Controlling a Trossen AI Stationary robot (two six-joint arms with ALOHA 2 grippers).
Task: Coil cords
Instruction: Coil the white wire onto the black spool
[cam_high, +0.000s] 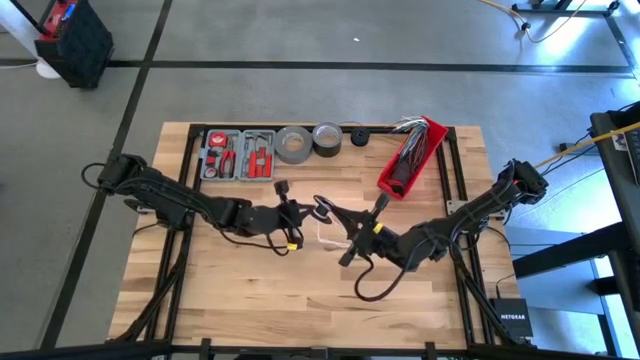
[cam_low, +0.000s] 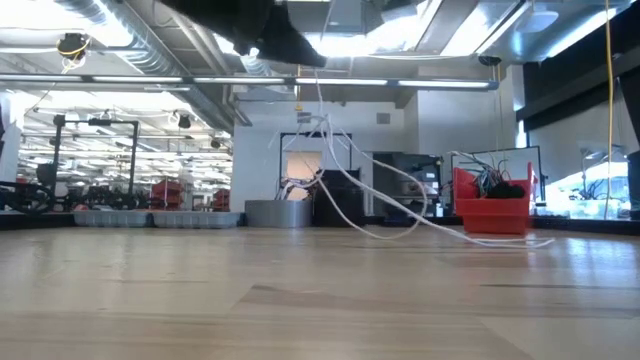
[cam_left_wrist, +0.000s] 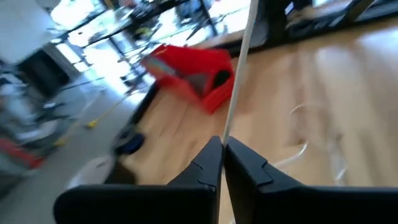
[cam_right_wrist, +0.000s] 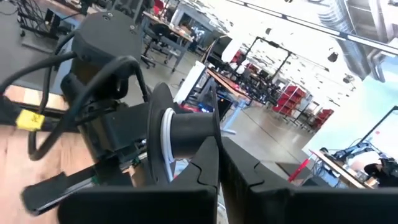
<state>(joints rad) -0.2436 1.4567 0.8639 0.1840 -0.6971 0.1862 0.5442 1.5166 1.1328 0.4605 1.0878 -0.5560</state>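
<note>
white cord (cam_left_wrist: 239, 68) pinched in closed left end effector (cam_left_wrist: 222, 152), running up-and-away; right end effector (cam_right_wrist: 217, 155) closed, adjacent mid-table.

The table (cam_high: 250, 290) is a pale wood butcher-block top on a black frame. Along its 12 o'clock edge, from 10 toward 1 o'clock, lie a grey tool tray (cam_high: 240, 154) with red-handled tools, a grey tape roll (cam_high: 294, 144), a black tape roll (cam_high: 327, 137) and a small black puck-like piece (cam_high: 359, 138). A red bin (cam_high: 412, 156) holding wires sits at 1 o'clock. Loops of the white cord (cam_low: 400, 215) trail across the wood near the centre, reaching toward the bin.
</note>
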